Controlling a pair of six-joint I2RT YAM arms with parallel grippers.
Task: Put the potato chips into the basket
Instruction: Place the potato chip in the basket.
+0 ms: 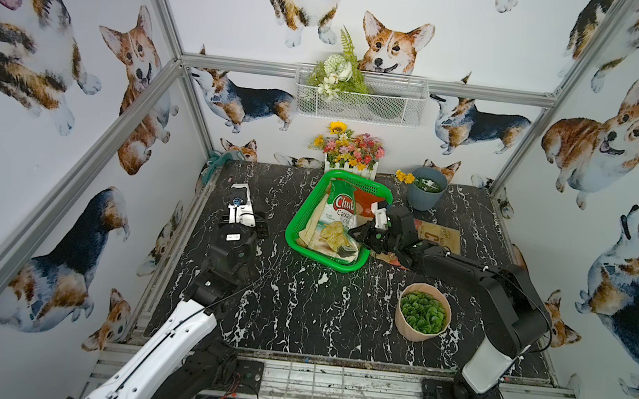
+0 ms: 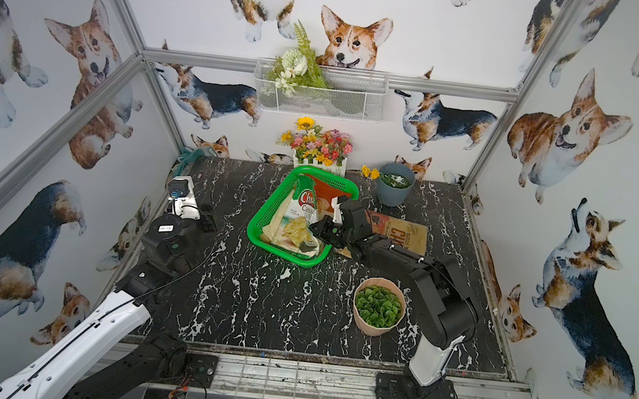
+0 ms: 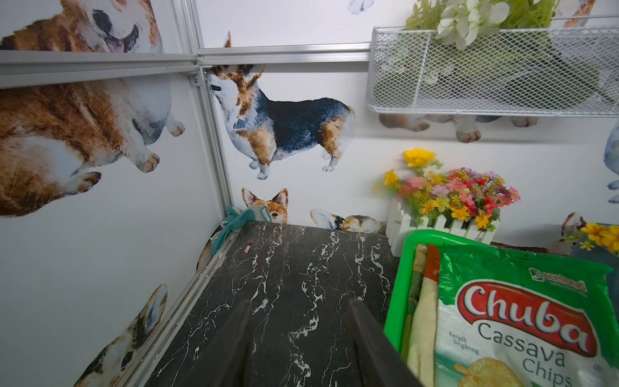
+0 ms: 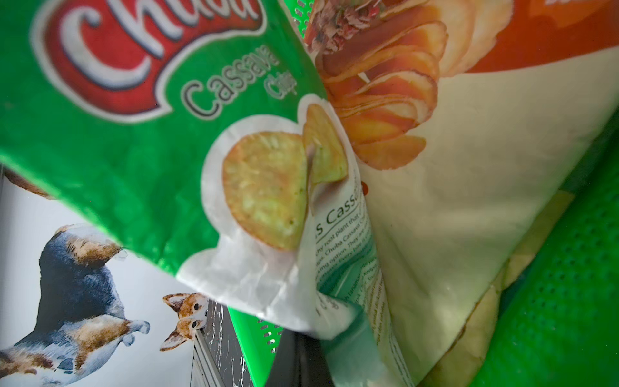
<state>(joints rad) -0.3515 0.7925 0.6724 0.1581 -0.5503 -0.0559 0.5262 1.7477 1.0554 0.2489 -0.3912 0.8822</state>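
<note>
The green basket (image 1: 297,218) stands mid-table in both top views. A green-white Chuba bag (image 1: 338,217) lies slanted on top of other potato chips in it, among them a cream-and-rust bag (image 1: 367,203). My right gripper (image 1: 356,234) reaches over the basket's right rim and is shut on the Chuba bag's (image 4: 134,134) lower corner. A tan-and-red CHIPS bag (image 1: 439,235) lies flat on the table to the right of the basket, partly hidden by my right arm. My left gripper (image 3: 298,301) hovers open and empty over bare table, left of the basket (image 3: 398,301).
A beige pot of green leaves (image 1: 423,312) stands at the front right beside my right arm. At the back are a blue-grey pot (image 1: 427,191), a white-fenced flower box (image 1: 350,156) and a wire wall basket (image 1: 360,97). A teal cloth (image 1: 216,161) lies in the back left corner.
</note>
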